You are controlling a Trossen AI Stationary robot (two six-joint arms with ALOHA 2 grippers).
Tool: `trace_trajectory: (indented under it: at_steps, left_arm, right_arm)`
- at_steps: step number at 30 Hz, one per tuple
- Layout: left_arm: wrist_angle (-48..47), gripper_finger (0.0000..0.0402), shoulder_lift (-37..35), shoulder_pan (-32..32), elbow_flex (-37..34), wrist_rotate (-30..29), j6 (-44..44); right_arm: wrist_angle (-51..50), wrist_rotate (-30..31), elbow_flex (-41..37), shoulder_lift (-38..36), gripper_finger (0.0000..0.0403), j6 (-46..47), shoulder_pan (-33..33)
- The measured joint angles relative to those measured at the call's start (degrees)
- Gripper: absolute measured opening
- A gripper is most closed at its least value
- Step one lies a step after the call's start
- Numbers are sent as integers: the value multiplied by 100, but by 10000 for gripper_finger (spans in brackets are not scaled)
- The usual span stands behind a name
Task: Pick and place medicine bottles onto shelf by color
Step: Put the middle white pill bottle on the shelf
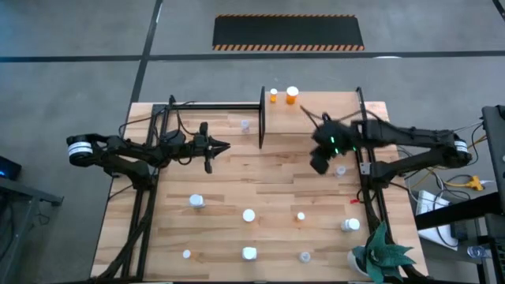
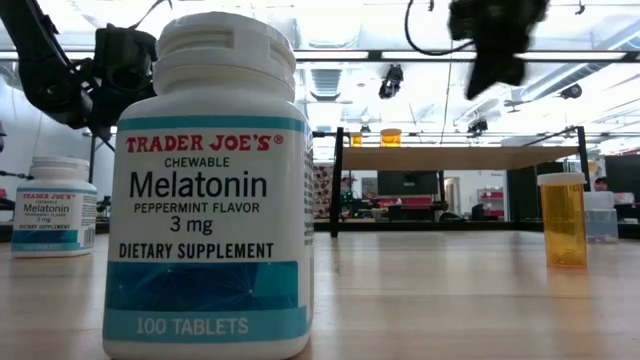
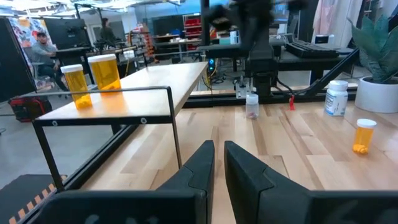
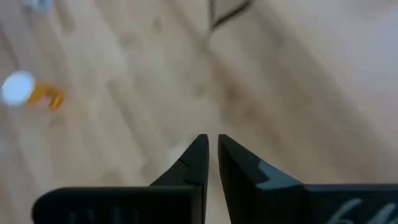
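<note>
Two orange medicine bottles stand on the far end of the shelf. Several more white, clear and orange bottles stand scattered on the table's near half, among them a white one and a large white melatonin bottle. My left gripper hovers level at the table's left middle, shut and empty, pointing toward the right edge. Above the table's right middle, my right gripper is blurred, pointing slantwise down, shut on nothing. A small clear bottle stands beside it.
A potted plant stands at the near right corner. The shelf's black frame runs along the far left, with a small clear bottle in front of it. An orange bottle stands toward the right. People sit in the room beyond the table.
</note>
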Motion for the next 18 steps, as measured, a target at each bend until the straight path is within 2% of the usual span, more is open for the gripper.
trace_trajectory:
  at_steps: [5, 8, 12, 18]
  left_arm:
    - [26, 19, 138, -2, 62, 0, 2]
    - [60, 19, 175, 0, 77, 0, 1]
    - [169, 19, 228, 0, 87, 0, 2]
    - [182, 19, 232, -2, 87, 0, 4]
  right_arm:
    - [-386, 514, -461, -294, 20, 1338, 1045]
    - [-406, 592, -600, -324, 20, 1853, 1537]
    - [-425, 442, -655, -127, 31, 2421, 2125]
    - [-530, -25, -355, 444, 81, 3359, 3224]
